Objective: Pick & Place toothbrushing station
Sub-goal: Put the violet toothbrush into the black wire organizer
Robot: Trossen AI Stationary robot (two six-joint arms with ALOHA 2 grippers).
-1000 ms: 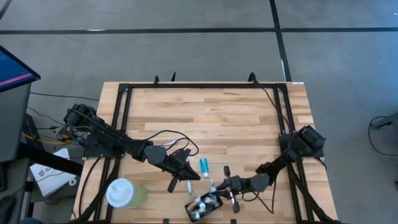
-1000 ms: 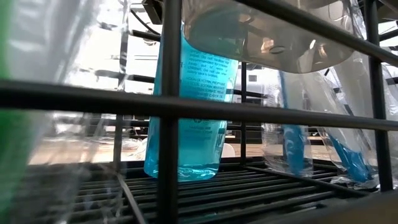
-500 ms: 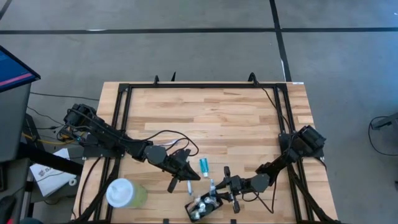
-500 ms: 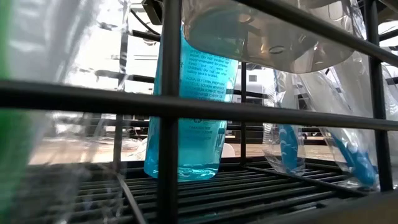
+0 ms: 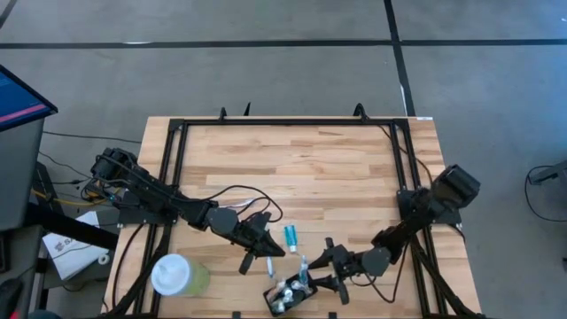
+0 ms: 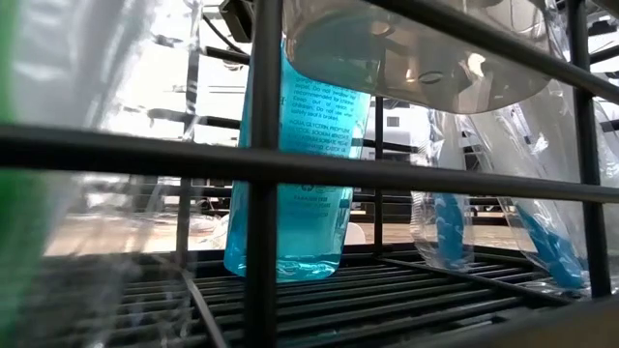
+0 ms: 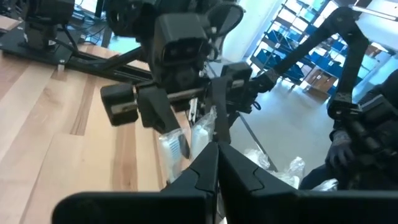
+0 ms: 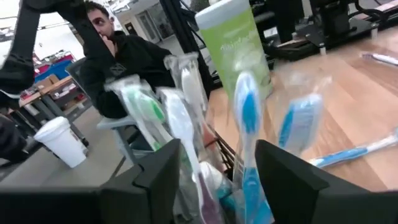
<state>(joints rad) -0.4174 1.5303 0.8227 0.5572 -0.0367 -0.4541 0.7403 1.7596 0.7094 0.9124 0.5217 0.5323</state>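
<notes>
Where the butcher-block wooden table (image 5: 337, 168) meets its near edge, at about six o'clock in the high view, sits the small black rounded-corner toothbrush holder (image 5: 291, 297), crowded with slim wrapped toothbrushes. In the right wrist view these read as a blue-and-white toothbrush (image 8: 247, 118), a green-and-white toothbrush (image 8: 140, 106) and a plain white one, standing upright in clear wrappers. Just off the holder at three o'clock, the right gripper (image 5: 324, 270) has its two dark fingers spread apart, holding nothing, with the brushes standing between the fingers in its own camera. At twelve o'clock from the holder lies a small teal tube (image 5: 290, 237), and at eleven o'clock a loose blue-and-white toothbrush (image 5: 268, 265) lies flat on the wood. The left gripper (image 5: 267, 241) rests just beside that tube, at its nine o'clock, fingers pressed together on nothing. Farther out, at nine o'clock from the holder, stands a pale green canister with a round white lid (image 5: 177, 275). A seated person in a dark top (image 8: 118, 62) shows beyond the table.
</notes>
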